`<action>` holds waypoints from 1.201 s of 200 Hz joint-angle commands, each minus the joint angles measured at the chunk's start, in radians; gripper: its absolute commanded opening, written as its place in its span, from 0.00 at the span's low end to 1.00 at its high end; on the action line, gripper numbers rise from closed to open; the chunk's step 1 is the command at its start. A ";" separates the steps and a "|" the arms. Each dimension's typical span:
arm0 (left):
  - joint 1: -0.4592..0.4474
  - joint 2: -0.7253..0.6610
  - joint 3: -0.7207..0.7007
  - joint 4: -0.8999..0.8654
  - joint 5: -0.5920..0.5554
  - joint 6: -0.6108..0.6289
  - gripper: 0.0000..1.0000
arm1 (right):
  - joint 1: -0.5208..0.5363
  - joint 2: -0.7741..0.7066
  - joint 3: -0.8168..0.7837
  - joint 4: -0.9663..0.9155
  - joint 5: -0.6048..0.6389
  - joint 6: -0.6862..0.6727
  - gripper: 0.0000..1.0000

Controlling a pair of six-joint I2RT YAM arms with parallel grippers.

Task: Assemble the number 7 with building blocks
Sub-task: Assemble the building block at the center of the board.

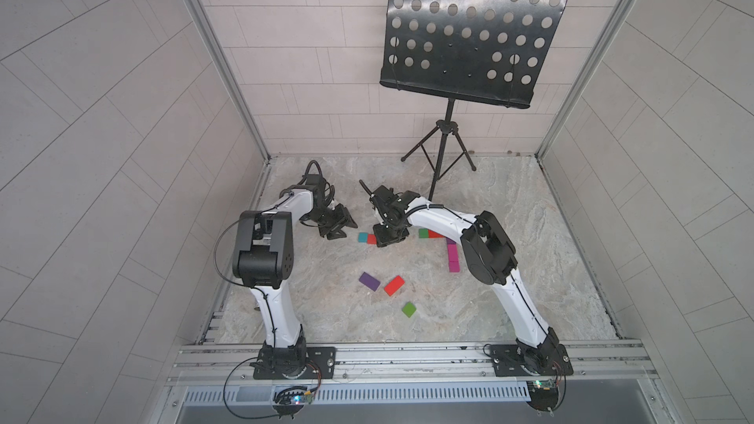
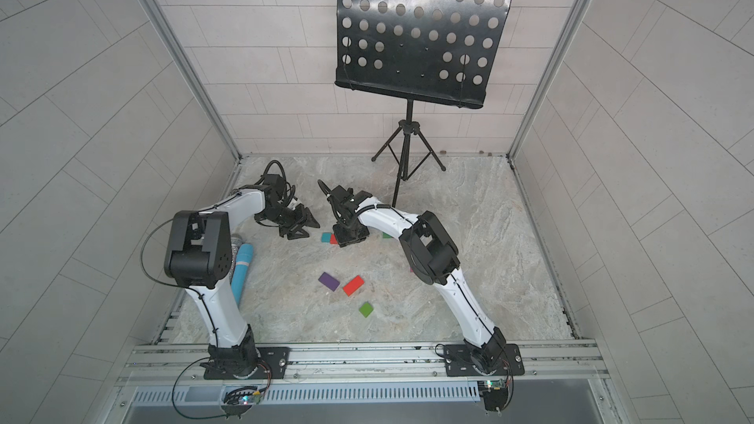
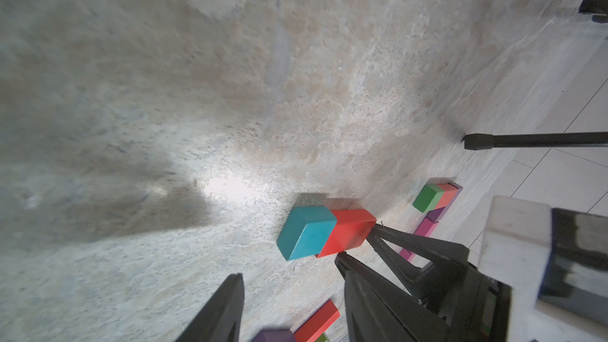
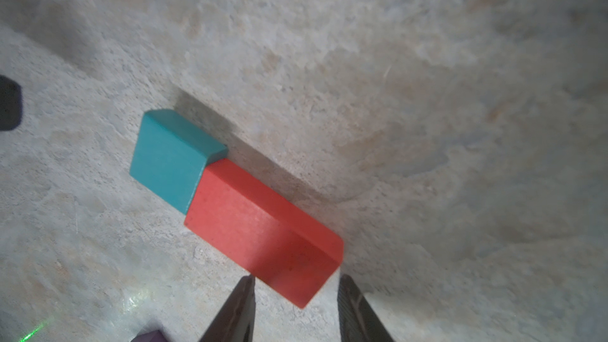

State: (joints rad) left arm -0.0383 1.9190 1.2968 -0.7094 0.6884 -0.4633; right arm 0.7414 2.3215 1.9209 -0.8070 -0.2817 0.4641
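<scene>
A teal block [image 4: 171, 156] and a long red block [image 4: 263, 225] lie end to end on the stone floor, in both top views [image 1: 363, 237]. My right gripper [image 4: 296, 278] is open. Its tips stand either side of the red block's near corner, one at the block's edge. My left gripper [image 3: 290, 264] is open and empty, just left of the teal block [image 3: 306, 235]. The number 7 [image 1: 452, 256] is a green and red bar joined to a purple and magenta stem, partly hidden by my right arm. Loose purple [image 1: 369, 281], red [image 1: 393, 285] and green [image 1: 409, 309] blocks lie nearer the front.
A black music stand [image 1: 449, 148] stands on its tripod at the back of the floor. A blue cylinder [image 2: 241, 275] lies beside a glittery one behind my left arm. The metal rail [image 1: 408, 354] carrying both arm bases runs along the front.
</scene>
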 commanded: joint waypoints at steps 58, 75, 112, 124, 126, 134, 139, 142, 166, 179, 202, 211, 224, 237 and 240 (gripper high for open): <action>0.008 0.009 -0.005 -0.003 0.012 0.011 0.56 | 0.005 0.051 0.035 -0.049 0.034 0.004 0.44; 0.009 0.011 -0.008 -0.002 0.013 0.011 0.56 | 0.004 0.058 0.048 -0.056 0.034 0.002 0.44; 0.009 0.011 -0.008 0.001 0.014 0.008 0.56 | 0.003 0.064 0.061 -0.059 0.033 0.001 0.44; 0.010 0.011 -0.009 0.001 0.016 0.008 0.56 | 0.003 0.064 0.061 -0.061 0.033 -0.002 0.44; 0.009 0.010 -0.009 0.001 0.016 0.008 0.56 | 0.003 0.064 0.061 -0.061 0.033 -0.003 0.44; 0.010 0.012 -0.010 0.002 0.017 0.007 0.56 | 0.003 0.065 0.060 -0.063 0.029 -0.008 0.44; 0.009 0.012 -0.010 0.002 0.016 0.007 0.56 | 0.003 0.065 0.058 -0.064 0.027 -0.012 0.44; 0.009 0.012 -0.010 0.002 0.017 0.008 0.56 | 0.003 0.063 0.058 -0.065 0.027 -0.013 0.44; 0.010 0.014 -0.013 0.006 0.021 0.005 0.56 | 0.004 0.061 0.057 -0.063 0.011 -0.047 0.45; 0.008 0.012 -0.018 0.012 0.029 -0.002 0.56 | 0.003 0.059 0.059 -0.063 0.003 -0.072 0.45; 0.002 0.004 -0.045 0.036 0.048 -0.018 0.56 | 0.003 0.046 0.055 -0.061 -0.019 -0.100 0.48; 0.000 0.001 -0.055 0.039 0.046 -0.018 0.56 | 0.003 0.035 0.047 -0.056 -0.035 -0.099 0.48; -0.002 -0.004 -0.071 0.048 0.046 -0.021 0.55 | 0.001 0.004 0.021 -0.035 -0.047 -0.082 0.49; -0.001 -0.008 -0.078 0.051 0.045 -0.017 0.53 | -0.002 -0.031 -0.013 -0.002 -0.064 -0.054 0.51; -0.001 -0.008 -0.078 0.050 0.045 -0.017 0.53 | -0.001 -0.039 -0.021 0.005 -0.066 -0.046 0.51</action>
State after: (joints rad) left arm -0.0357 1.9205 1.2369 -0.6697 0.7219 -0.4824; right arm 0.7395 2.3428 1.9579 -0.8192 -0.3145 0.3969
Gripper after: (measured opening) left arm 0.538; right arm 0.494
